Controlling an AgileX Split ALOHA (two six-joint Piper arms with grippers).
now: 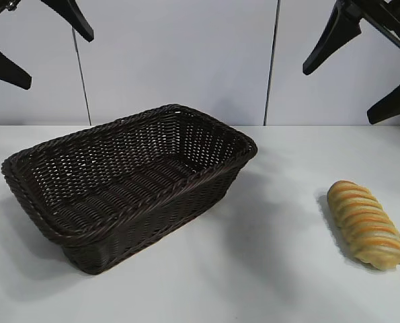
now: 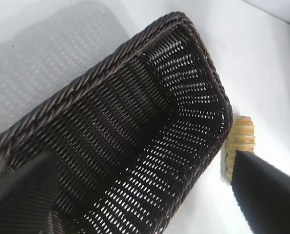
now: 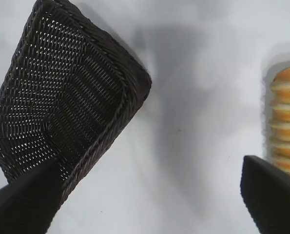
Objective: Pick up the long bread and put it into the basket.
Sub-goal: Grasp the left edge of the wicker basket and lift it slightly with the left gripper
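Observation:
The long bread (image 1: pixel 366 224), golden with orange-brown ridges, lies on the white table at the right front; part of it also shows in the right wrist view (image 3: pixel 286 122) and a sliver in the left wrist view (image 2: pixel 240 141). The dark brown wicker basket (image 1: pixel 129 185) stands left of centre, with nothing inside it. My left gripper (image 1: pixel 42 44) hangs open high above the basket's left end; from its wrist camera the basket (image 2: pixel 135 122) lies below the gripper (image 2: pixel 145 195). My right gripper (image 1: pixel 361 74) hangs open high above the bread and holds nothing; its own view shows the basket (image 3: pixel 67 102) and bare table under the gripper (image 3: pixel 149 200).
The white table (image 1: pixel 267 269) runs from the basket to the bread, with a pale panelled wall (image 1: pixel 186 54) behind it. Nothing else stands on the surface.

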